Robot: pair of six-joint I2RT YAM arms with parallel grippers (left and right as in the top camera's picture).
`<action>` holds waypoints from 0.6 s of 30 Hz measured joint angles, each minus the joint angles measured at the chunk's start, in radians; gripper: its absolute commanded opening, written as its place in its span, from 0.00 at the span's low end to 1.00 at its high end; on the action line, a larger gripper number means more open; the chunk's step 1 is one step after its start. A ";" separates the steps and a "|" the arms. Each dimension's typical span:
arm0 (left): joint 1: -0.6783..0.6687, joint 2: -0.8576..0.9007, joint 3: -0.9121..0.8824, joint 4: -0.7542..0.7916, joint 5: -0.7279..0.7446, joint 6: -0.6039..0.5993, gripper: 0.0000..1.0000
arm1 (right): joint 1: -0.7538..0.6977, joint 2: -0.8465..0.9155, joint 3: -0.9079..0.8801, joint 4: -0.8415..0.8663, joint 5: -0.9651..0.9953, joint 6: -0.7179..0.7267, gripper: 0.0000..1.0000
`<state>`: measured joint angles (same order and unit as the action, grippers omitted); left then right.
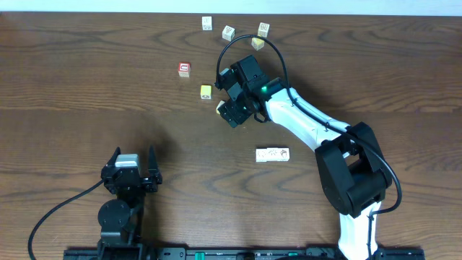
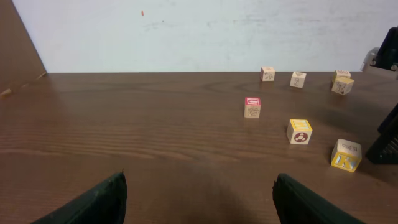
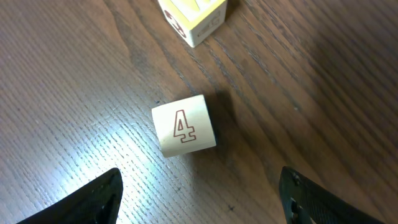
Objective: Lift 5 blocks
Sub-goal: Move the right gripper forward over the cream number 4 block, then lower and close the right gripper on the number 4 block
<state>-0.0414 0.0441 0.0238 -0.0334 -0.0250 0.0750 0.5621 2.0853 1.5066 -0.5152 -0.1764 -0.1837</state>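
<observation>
Where the block [image 3: 183,132] lay: was seen just ahead of the right tool [image 3: 199,179], between its fingers.
Right tool: was held wide, nothing gripped.

One block [image 3: 194,22] half beyond the top edge of the right wrist view, its print indistinct.

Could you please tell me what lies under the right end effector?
A cream block marked 4, lying free between its open fingers; overhead, the end effector hides most of it.
</observation>
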 measured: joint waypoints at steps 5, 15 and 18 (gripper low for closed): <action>0.000 0.000 0.000 0.000 0.000 0.000 0.75 | 0.000 0.016 0.000 0.001 -0.007 -0.060 0.82; 0.000 0.000 0.000 0.000 0.000 0.000 0.75 | 0.001 0.078 0.001 0.040 -0.007 -0.170 0.83; 0.000 0.000 0.000 0.000 0.000 0.000 0.75 | 0.003 0.078 0.002 0.090 -0.007 -0.187 0.81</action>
<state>-0.0414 0.0441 0.0238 -0.0334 -0.0250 0.0750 0.5655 2.1635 1.5082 -0.4252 -0.1833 -0.3702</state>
